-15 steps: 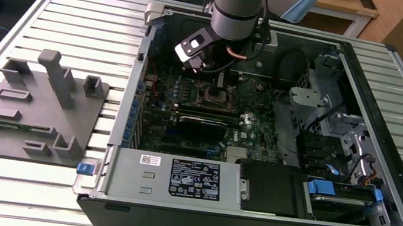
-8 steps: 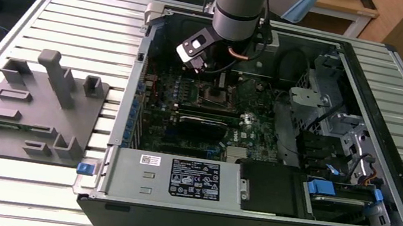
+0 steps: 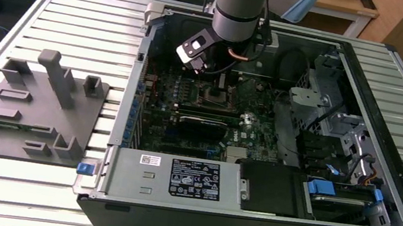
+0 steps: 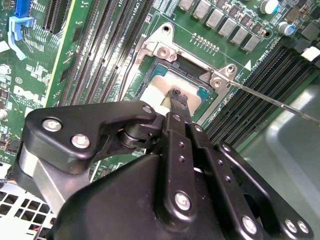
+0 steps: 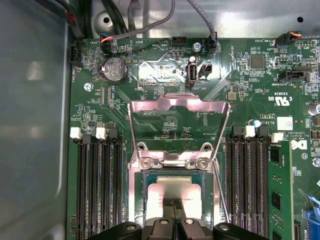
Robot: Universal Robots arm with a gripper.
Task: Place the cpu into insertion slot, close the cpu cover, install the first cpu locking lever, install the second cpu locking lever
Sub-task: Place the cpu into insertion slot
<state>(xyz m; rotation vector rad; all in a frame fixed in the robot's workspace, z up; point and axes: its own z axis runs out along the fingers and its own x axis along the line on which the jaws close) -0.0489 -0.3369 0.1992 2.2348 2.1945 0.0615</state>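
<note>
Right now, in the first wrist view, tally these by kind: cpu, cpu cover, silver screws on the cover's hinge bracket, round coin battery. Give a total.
cpu: 1
cpu cover: 1, raised
silver screws: 2
coin battery: 1
Total: 5

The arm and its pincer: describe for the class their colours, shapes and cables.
The arm is a silver-grey tube with pale blue caps and a black cable alongside. The pincer is built of black rounded metal links joined by silver screws.
</note>
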